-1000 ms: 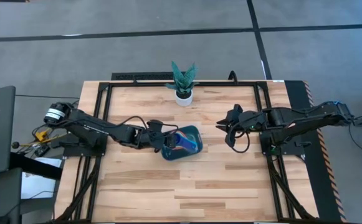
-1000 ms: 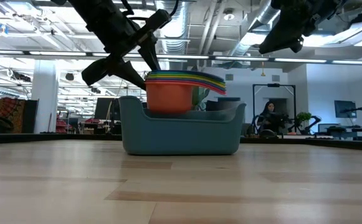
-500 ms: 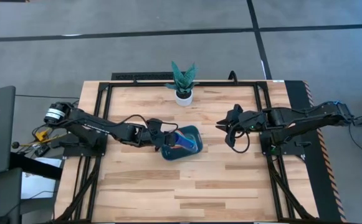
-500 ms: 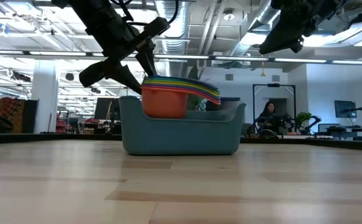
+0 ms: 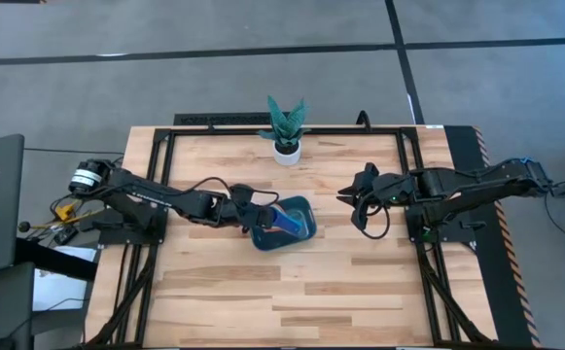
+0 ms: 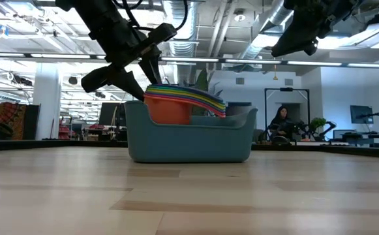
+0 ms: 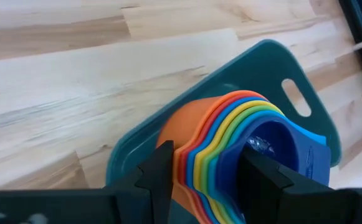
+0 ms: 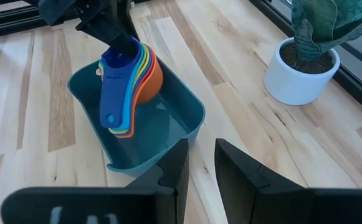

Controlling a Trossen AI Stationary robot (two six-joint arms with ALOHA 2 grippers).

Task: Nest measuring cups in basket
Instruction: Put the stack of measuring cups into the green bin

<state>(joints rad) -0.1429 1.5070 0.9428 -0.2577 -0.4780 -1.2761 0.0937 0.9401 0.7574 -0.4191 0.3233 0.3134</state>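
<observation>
Stack going into basket
Left gripper (image 7: pixel 199 171) clamps tilted cups (image 5: pixel 284 221), handles pointing away, basket (image 5: pixel 301 238) directly below; right gripper (image 5: pixel 360 199) idle, open

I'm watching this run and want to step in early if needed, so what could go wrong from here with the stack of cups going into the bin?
The left gripper holds the nested stack of rainbow-coloured plastic measuring cups tilted, handles sloping down inside the teal plastic basket. If released now, the stack could tip and the cups could slide apart.

The stack sits near the basket's left wall; pushing down there might shift or tilt the light basket.

The right gripper waits off to the side, so nothing steadies the basket.
</observation>
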